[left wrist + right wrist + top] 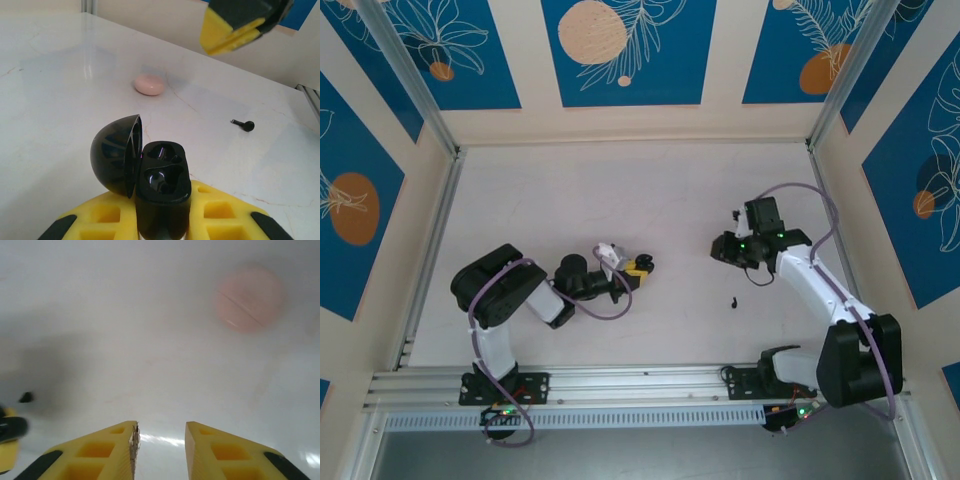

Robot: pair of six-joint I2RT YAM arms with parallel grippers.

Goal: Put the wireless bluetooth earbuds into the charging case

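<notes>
Left claw clamps a glossy black round case, domed lid open.

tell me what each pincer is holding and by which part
The left pincer grips the open black case by its lower half, one finger on each side. The right pincer is open and holds nothing.

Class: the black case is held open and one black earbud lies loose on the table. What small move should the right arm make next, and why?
Probably bring the right gripper down over the tiny black stemmed earbud lying loose on the white table. Its yellow fingers stand apart with nothing between them. The left gripper holds the glossy black round charging case with its lid open.
</notes>
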